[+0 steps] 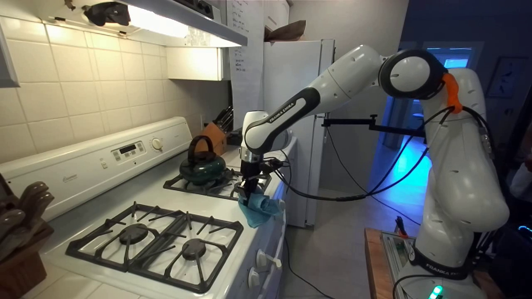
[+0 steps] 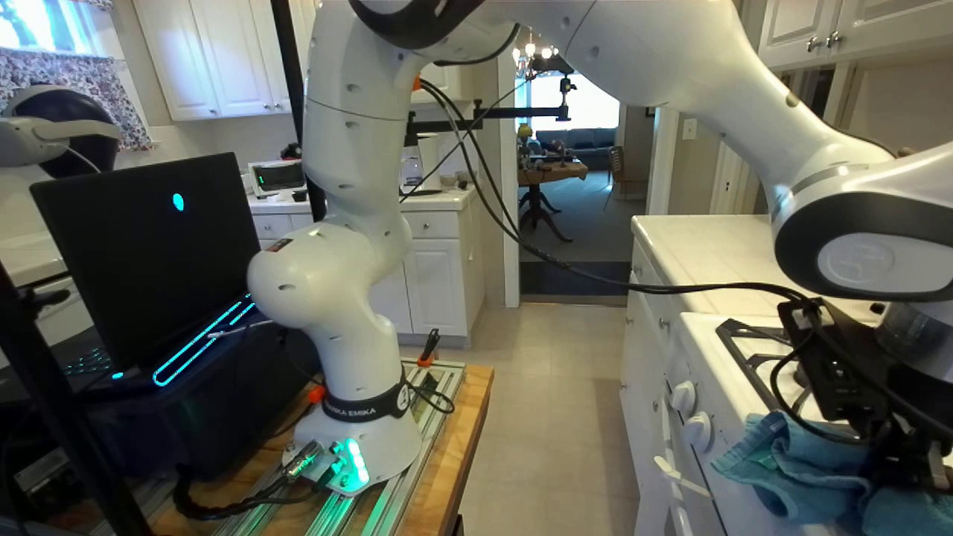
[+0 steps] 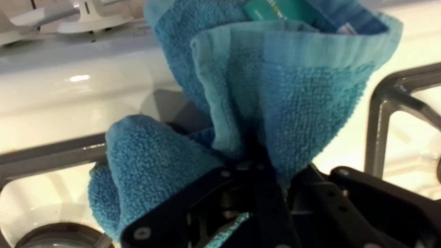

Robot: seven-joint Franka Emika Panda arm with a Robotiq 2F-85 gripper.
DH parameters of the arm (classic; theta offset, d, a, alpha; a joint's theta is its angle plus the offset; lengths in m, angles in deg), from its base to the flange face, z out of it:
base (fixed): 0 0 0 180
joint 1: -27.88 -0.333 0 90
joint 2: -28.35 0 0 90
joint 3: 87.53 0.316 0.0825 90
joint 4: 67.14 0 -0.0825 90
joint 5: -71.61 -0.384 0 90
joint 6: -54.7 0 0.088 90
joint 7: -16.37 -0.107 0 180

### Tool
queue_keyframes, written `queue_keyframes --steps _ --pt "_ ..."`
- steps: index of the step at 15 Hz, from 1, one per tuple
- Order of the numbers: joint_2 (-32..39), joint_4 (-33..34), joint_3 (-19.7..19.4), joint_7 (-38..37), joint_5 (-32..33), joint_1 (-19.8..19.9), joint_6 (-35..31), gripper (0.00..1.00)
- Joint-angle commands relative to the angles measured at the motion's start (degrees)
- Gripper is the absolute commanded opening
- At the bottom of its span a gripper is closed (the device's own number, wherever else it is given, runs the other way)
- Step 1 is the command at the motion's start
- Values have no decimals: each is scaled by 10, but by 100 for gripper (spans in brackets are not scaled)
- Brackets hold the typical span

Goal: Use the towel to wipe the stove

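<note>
The blue towel (image 1: 261, 209) is bunched at the front edge of the white stove (image 1: 178, 200), between the two black grates. It shows in both exterior views, with its folds by the front edge (image 2: 804, 461). My gripper (image 1: 247, 198) points down and is shut on the towel. In the wrist view the fingers (image 3: 284, 181) pinch a fold of the towel (image 3: 303, 86), and loose folds spread to both sides, one over a grate. A green label shows inside the upper fold. The fingertips are partly hidden in the cloth. Whether the towel presses on the stove (image 2: 715, 350) is unclear.
A dark green kettle (image 1: 202, 169) stands on the far grate, close to the gripper. Knobs (image 1: 261, 258) stick out from the stove front. A range hood (image 1: 195, 20) hangs above. Knife blocks stand at the far end (image 1: 216, 139) and near end (image 1: 25, 261).
</note>
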State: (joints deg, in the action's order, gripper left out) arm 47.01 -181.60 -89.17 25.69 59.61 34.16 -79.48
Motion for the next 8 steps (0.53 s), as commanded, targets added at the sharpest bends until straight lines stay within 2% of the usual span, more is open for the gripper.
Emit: queue_keyframes --steps 1,8 --pt "47 63 5 33 29 2 16 2" --pt "97 131 28 100 43 3 15 2"
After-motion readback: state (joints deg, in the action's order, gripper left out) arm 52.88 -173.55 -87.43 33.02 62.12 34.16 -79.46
